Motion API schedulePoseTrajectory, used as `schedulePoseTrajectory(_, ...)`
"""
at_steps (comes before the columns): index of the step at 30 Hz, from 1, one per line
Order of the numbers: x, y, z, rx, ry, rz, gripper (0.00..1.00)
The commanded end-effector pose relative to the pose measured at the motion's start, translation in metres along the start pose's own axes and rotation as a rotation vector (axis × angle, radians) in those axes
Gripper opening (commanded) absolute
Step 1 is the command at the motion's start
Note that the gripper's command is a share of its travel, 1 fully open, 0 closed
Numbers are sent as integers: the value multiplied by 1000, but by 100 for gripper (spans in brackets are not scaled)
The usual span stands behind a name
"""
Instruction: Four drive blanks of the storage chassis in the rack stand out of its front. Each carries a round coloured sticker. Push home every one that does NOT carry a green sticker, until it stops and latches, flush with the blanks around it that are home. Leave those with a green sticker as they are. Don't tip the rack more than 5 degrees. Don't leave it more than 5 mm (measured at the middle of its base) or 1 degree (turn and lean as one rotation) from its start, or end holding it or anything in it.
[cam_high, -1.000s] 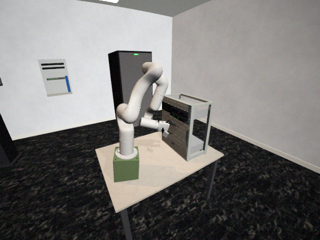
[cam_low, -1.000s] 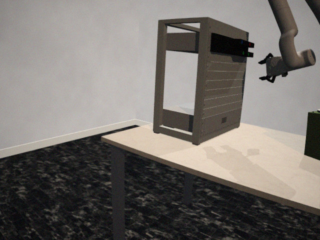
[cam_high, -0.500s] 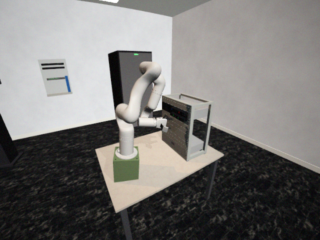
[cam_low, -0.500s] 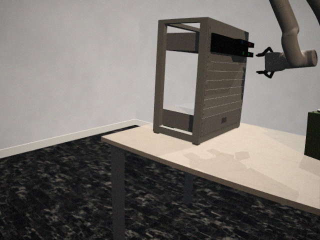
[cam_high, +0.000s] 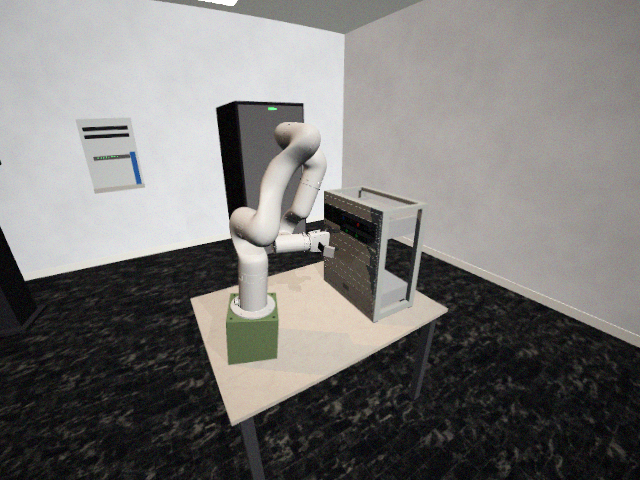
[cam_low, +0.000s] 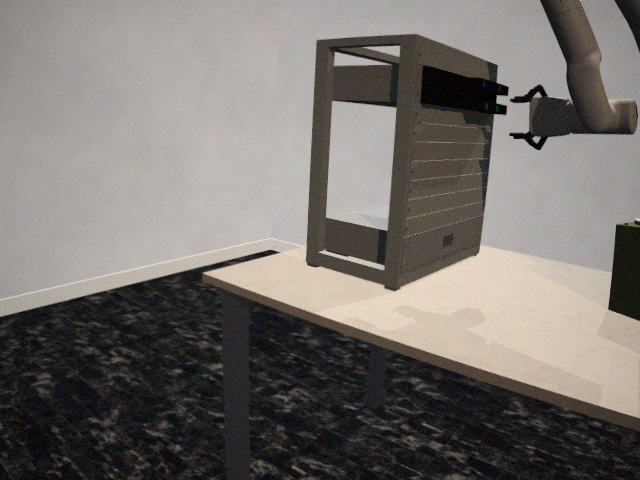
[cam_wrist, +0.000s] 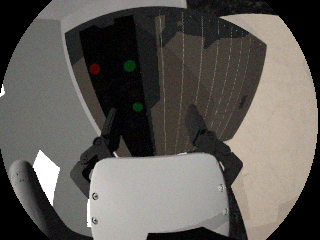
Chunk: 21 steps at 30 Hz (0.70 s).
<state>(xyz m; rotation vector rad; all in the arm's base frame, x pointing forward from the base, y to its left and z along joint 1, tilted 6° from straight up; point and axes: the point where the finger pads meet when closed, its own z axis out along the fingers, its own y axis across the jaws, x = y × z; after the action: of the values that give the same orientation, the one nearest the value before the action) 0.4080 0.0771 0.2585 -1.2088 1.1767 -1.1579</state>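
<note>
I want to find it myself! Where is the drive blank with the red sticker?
Find the grey rack standing on the table, then the black chassis across the top of its front. Two blanks poke out at the end nearest the open pincer. The upper one has the red sticker; the one below is green.

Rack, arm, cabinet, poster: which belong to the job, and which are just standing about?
Job: rack, black chassis, red sticker, blue sticker, green stickers, open gripper.
Just there: dark cabinet, wall poster.
</note>
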Motion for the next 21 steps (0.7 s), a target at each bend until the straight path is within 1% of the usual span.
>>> schedulePoseTrajectory(1,-11,-8,-3,29,-30,-18,100)
schedulePoseTrajectory(21,-28,-20,-10,76,-78,-46,100)
